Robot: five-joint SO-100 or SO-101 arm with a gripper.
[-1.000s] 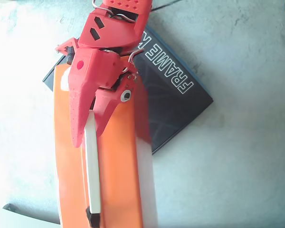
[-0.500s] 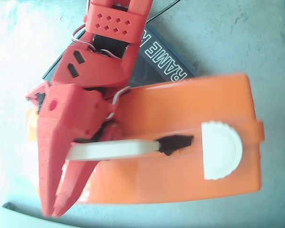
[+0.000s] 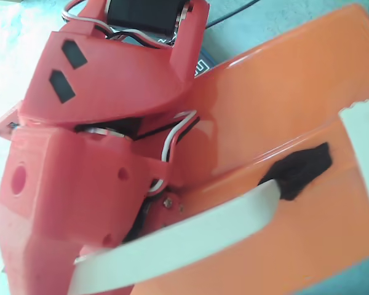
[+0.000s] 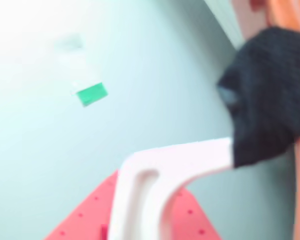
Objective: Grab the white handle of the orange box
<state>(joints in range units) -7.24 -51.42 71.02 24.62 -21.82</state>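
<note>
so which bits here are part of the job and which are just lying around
Part of the job:
- orange box
- white handle
- gripper, red, by the handle; its white jaw has a black tip

Lying around:
- small green-and-white item on the pale surface, blurred

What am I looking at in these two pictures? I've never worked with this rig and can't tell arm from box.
The big red plastic shape is the robot arm, seen close from above. Beside it is the orange box with its white handle, and a black patch at the tip of the gripper's white finger. The other picture comes from the camera on the arm's wrist: the white piece is the gripper's own finger, with a black tip. Whether the gripper is actually closed on the handle cannot be told. The small green thing is too blurred to identify.
</note>
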